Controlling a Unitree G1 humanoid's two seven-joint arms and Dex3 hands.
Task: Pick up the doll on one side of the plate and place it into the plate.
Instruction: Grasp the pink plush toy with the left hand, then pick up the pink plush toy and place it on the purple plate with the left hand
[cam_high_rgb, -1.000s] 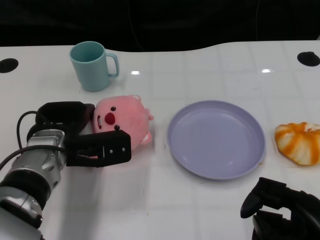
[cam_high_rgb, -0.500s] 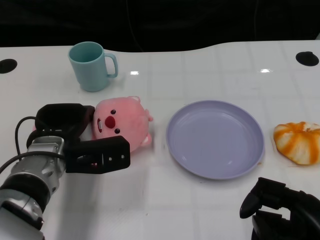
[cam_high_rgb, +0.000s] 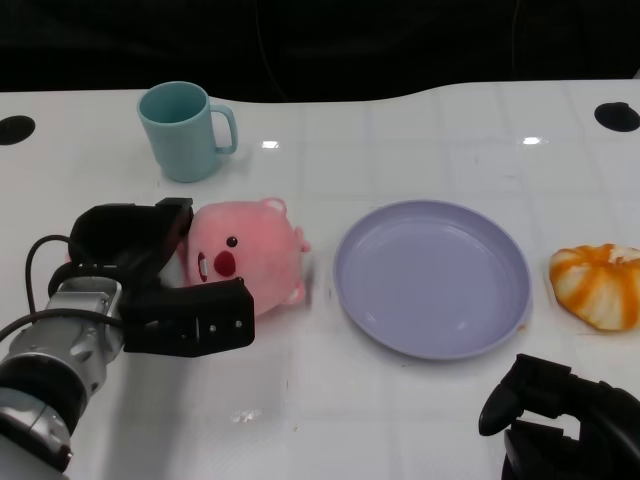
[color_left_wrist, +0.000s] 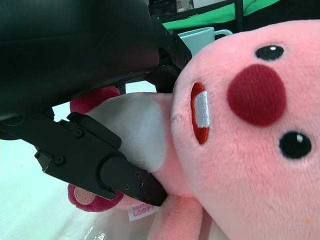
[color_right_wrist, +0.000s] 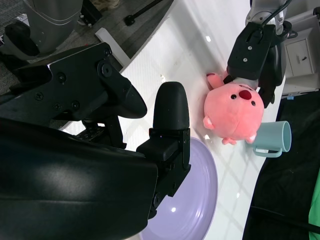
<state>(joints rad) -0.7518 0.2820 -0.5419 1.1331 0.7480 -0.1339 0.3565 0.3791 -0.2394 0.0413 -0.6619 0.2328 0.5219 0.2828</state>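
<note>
Beside the bare plate, the left robot hand grips the doll (mug apart).

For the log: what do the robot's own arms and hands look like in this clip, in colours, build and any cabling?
The left forearm is a ribbed silver metal cylinder with a thin black cable looping beside it. The left robot hand is matte black: a rounded shell and blocky, flat-sided fingers with small screws. The right robot hand is the same matte black, with rounded, chunky fingers; its forearm is out of frame. No markings are legible.

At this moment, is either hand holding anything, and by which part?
The left hand grips the pink doll around its body, fingers across its belly. The right hand holds nothing.
</note>
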